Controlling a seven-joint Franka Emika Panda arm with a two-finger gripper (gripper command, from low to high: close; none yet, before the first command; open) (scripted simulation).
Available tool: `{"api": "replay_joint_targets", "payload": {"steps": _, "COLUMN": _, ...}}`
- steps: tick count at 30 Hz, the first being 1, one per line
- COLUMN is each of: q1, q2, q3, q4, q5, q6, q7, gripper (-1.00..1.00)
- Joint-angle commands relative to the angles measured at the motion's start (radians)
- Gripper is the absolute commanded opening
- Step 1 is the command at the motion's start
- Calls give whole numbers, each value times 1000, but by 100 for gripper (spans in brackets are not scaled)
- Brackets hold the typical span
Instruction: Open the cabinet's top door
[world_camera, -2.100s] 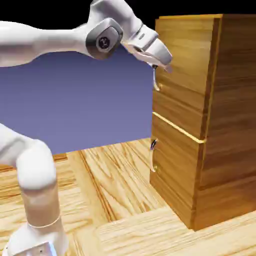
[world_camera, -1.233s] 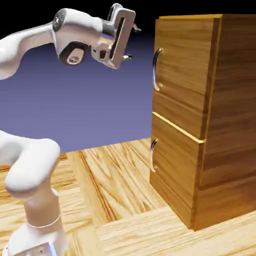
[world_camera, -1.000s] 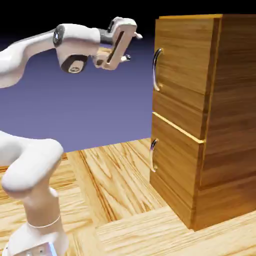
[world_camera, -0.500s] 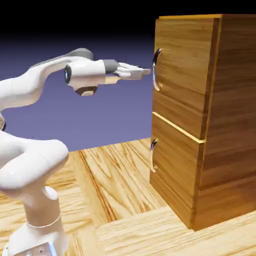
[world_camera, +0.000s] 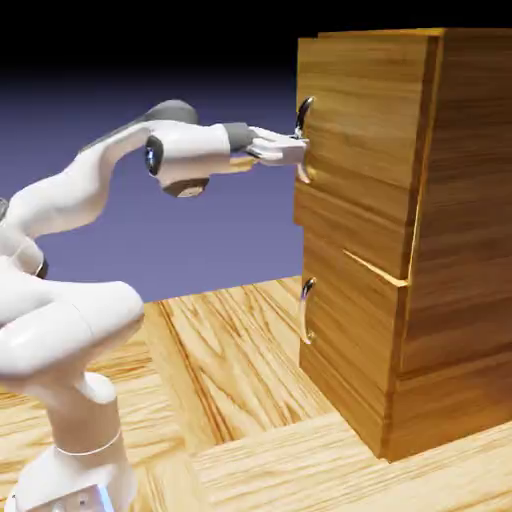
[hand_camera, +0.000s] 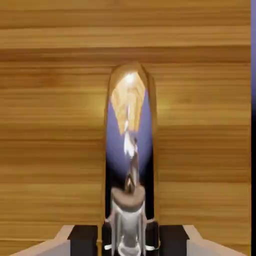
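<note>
The fingers (world_camera: 301, 150) are closed on the curved silver handle (world_camera: 304, 170) of the top door (world_camera: 360, 150), one to each side of the bar; that door stands slightly ajar at the cabinet's front, its edge nearest the exterior view's left swung out past the lower door (world_camera: 350, 340), above the table (world_camera: 250, 440)

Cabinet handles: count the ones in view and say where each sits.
2: the upper handle on the top door, gripped by the pincer; the lower handle on the bottom door.
</note>
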Motion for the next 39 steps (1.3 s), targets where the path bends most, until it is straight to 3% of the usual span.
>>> {"api": "replay_joint_targets", "payload": {"steps": 1, "q1": 27, "q2": -2, "q3": -35, "q4": -35, "q5": -10, "q6": -44, "q7": -31, "gripper": -100}}
{"api": "replay_joint_targets", "payload": {"steps": 10, "q1": 154, "q2": 18, "q3": -362, "q4": -226, "q5": -181, "q6": -368, "q7": -211, "gripper": -100}}
{"api": "replay_joint_targets", "payload": {"steps": 20, "q1": 166, "q2": 136, "q3": -724, "q4": -267, "q5": -467, "q6": -668, "q7": -358, "gripper": -100}}
{"api": "replay_joint_targets", "payload": {"steps": 28, "q1": 181, "q2": 359, "q3": -1014, "q4": -186, "q5": -742, "q6": -923, "q7": -499, "gripper": -100}}
{"api": "replay_joint_targets", "payload": {"steps": 39, "q1": 317, "q2": 758, "q3": -1324, "q4": 80, "q5": -1048, "q6": -1260, "q7": -686, "gripper": -100}}
